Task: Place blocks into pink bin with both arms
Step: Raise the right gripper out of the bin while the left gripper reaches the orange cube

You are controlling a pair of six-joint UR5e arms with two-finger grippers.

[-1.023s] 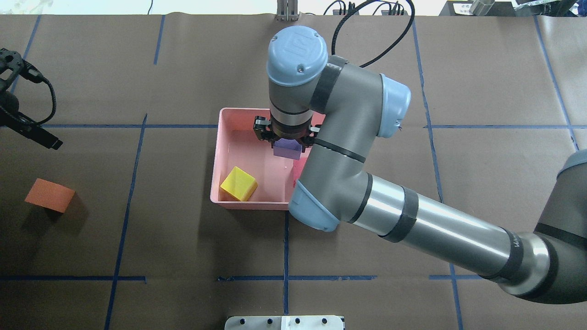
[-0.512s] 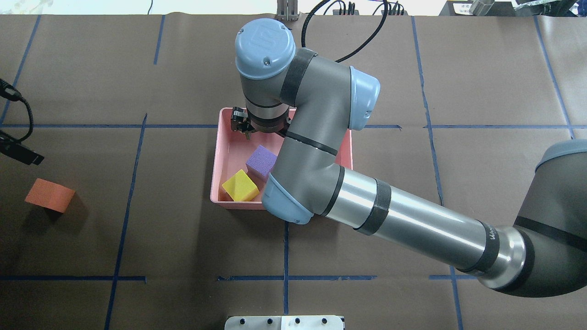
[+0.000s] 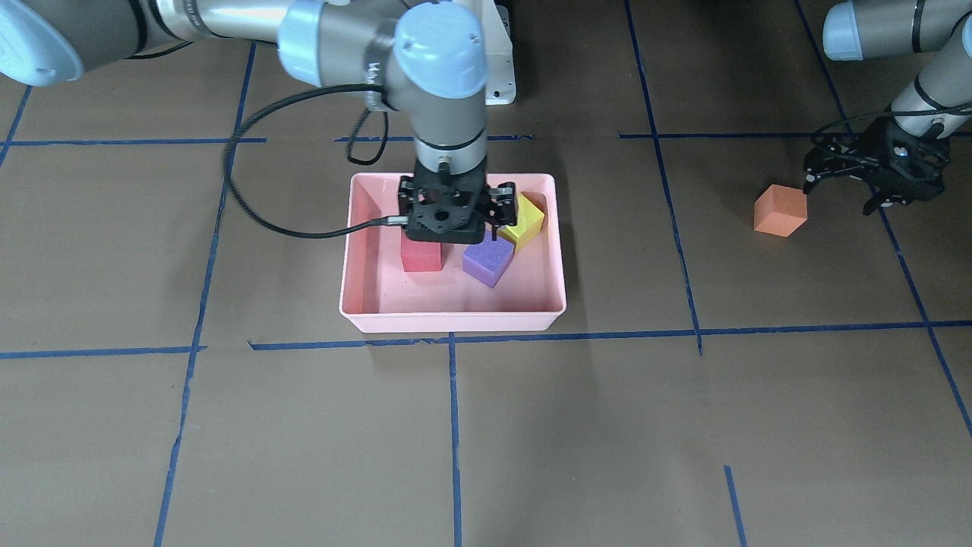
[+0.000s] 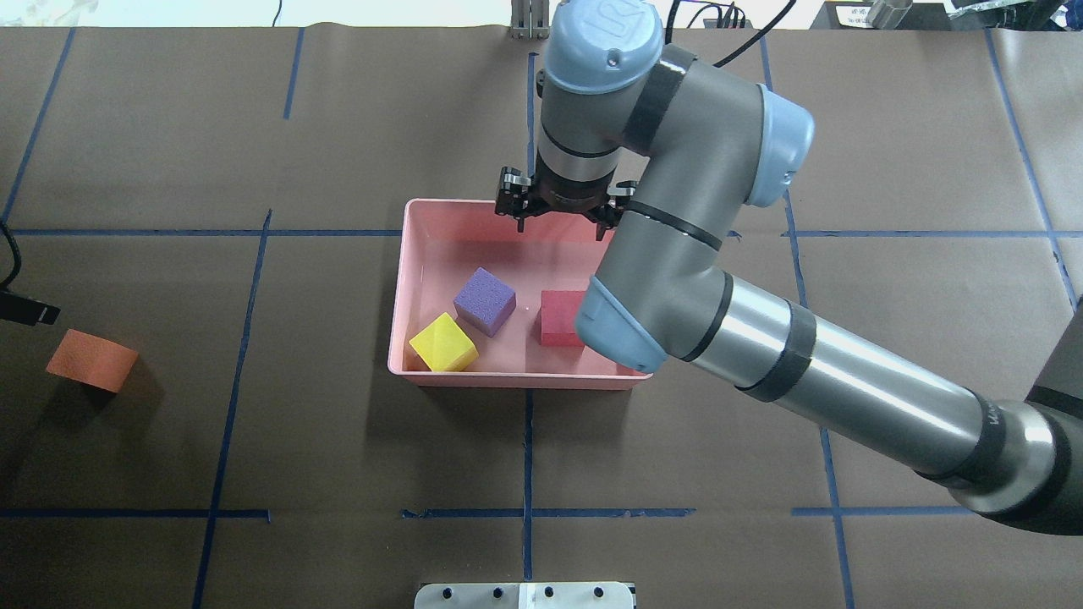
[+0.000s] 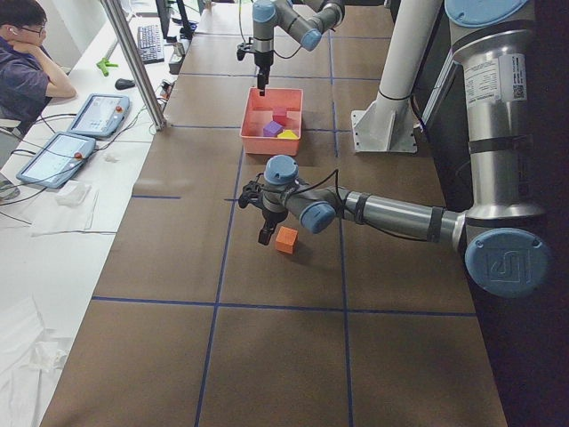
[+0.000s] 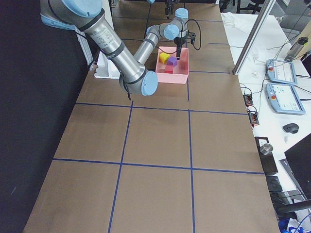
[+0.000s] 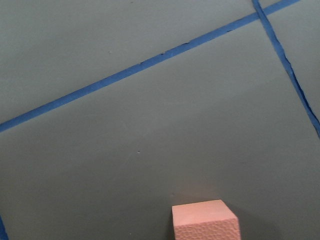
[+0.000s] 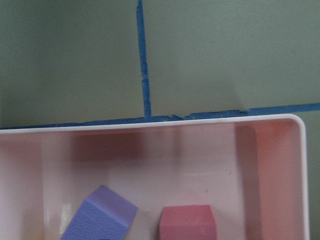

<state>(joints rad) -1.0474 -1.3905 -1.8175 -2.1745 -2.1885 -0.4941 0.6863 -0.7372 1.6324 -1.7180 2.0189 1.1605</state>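
Right gripper [image 4: 563, 218]: fingers spread wide, nothing between them. It hangs above the far side of the pink bin [image 4: 457, 203], pointing straight down. Its wrist camera looks onto the bin's far rim and the blue tape [image 8: 145, 75] beyond it.

Inside the bin I count 3 blocks. The purple block [image 4: 484, 300] lies left of centre, turned at an angle to the walls. The yellow-green block [image 4: 442, 342] sits in the near-left corner, just beside the purple one; I cannot tell whether they touch. The red block [image 4: 560, 317] lies square to the walls, apart from the purple one, and the right arm's blue joint cap [image 4: 613, 326] partly covers it in the overhead view.

Left gripper [image 3: 839, 194]: fingers apart, holding nothing. It hovers well above the table, close beside the orange block [image 3: 780, 210], with no contact that I can see. Its wrist camera catches only the top of that block at the lower edge of the frame.

The orange block rests on the table [image 4: 338, 440], well apart from the bin, out toward the robot's left end. The table is covered in brown paper and marked into squares by the blue tape.
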